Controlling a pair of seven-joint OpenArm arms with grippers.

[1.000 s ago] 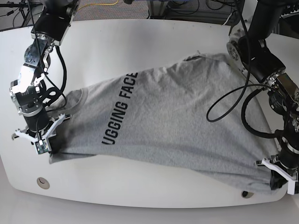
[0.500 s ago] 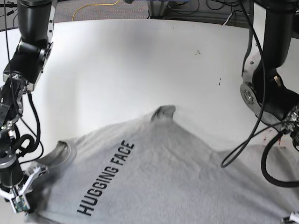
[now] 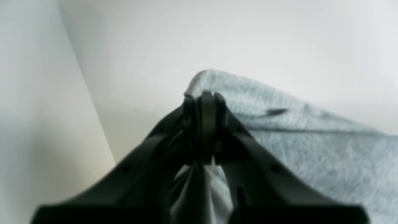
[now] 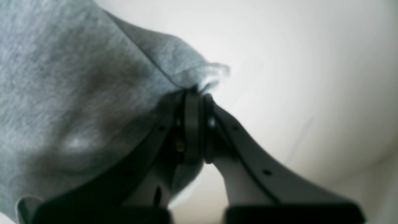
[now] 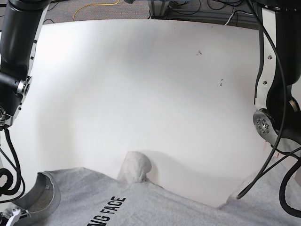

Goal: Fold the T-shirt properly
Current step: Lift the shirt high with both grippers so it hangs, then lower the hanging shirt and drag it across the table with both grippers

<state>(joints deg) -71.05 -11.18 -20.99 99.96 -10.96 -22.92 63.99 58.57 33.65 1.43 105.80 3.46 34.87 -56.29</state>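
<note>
The grey T-shirt with black lettering lies along the bottom edge of the base view, with a bunched hump of cloth sticking up and the collar at the lower left. Both grippers are below the frame in the base view. In the left wrist view my left gripper is shut on a fold of the shirt. In the right wrist view my right gripper is shut on an edge of the shirt. Both hold the cloth above the white table.
The arm of the left wrist camera rises at the right, with a black cable looping low beside it. The other arm stands at the far left. Cables lie behind the table's back edge. Small dark marks dot the tabletop.
Both grippers have moved toward the near side with the shirt in them and dropped out of the base view. The shirt now shows only along the bottom edge, uncovering most of the table.
</note>
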